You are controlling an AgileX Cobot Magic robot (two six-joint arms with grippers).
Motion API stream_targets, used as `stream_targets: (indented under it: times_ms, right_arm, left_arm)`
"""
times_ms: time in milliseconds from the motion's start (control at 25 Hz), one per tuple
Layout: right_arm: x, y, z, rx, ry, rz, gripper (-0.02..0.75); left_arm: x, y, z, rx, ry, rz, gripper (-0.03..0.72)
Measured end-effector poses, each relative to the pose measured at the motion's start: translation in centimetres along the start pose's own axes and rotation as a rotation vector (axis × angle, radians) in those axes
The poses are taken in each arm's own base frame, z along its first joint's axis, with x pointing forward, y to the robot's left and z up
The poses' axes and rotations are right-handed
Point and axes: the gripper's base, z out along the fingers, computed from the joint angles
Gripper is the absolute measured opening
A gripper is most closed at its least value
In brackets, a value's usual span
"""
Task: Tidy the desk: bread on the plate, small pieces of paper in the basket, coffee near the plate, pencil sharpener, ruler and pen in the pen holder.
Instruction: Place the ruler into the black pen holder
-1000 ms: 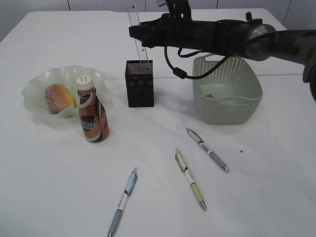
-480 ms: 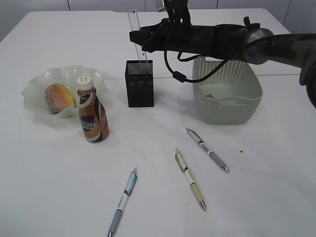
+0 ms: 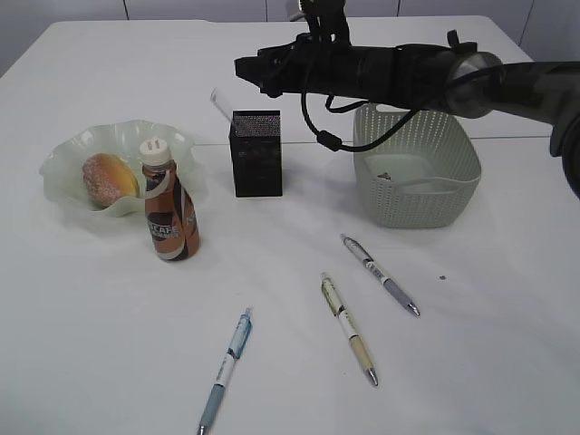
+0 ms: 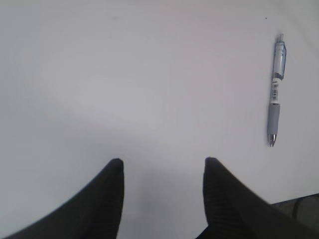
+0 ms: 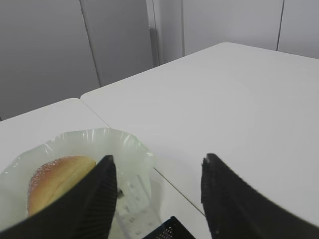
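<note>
My right gripper point(image 3: 246, 67) hangs open and empty just above the black mesh pen holder point(image 3: 256, 154). The clear ruler point(image 3: 220, 103) stands in the holder, leaning left, with only its top end showing. In the right wrist view the open gripper point(image 5: 159, 158) frames the ruler point(image 5: 135, 203), a corner of the holder point(image 5: 172, 230), the plate point(image 5: 130, 147) and the bread point(image 5: 57, 178). The bread point(image 3: 109, 178) lies on the pale green plate point(image 3: 63, 154). The coffee bottle point(image 3: 169, 204) stands upright beside the plate. Three pens point(image 3: 227, 367) point(image 3: 349, 328) point(image 3: 381, 274) lie on the table. My left gripper point(image 4: 163, 162) is open over bare table, with a pen point(image 4: 275, 89) to its right. No pencil sharpener is in view.
The green basket point(image 3: 453, 195) stands right of the holder, with a small dark scrap point(image 3: 385, 175) on its floor. My right arm point(image 3: 408, 72) stretches over the basket's back rim. A tiny speck point(image 3: 442, 277) lies on the table near the pens.
The ruler, held upright above the holder before, has dropped into it and now leans left. My right gripper stays above the holder.
</note>
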Motion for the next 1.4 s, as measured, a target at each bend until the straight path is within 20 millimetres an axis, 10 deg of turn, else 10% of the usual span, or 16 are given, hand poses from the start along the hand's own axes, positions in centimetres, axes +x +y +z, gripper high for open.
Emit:
stream_targets:
  times_ms: [840,1400]
  right_arm:
    - [-1.7,0.3,-1.9,0.108,0.333,0.280,0.419]
    - [-6.6,6.2,-5.0,0.200,0.773,0.351,0.419]
  left_arm:
    - [0.0,-0.2,0.0,0.018,0.001,-0.013,0.371]
    - [-0.3,-0.1,0.1,0.015,-0.023,-0.011,0.370]
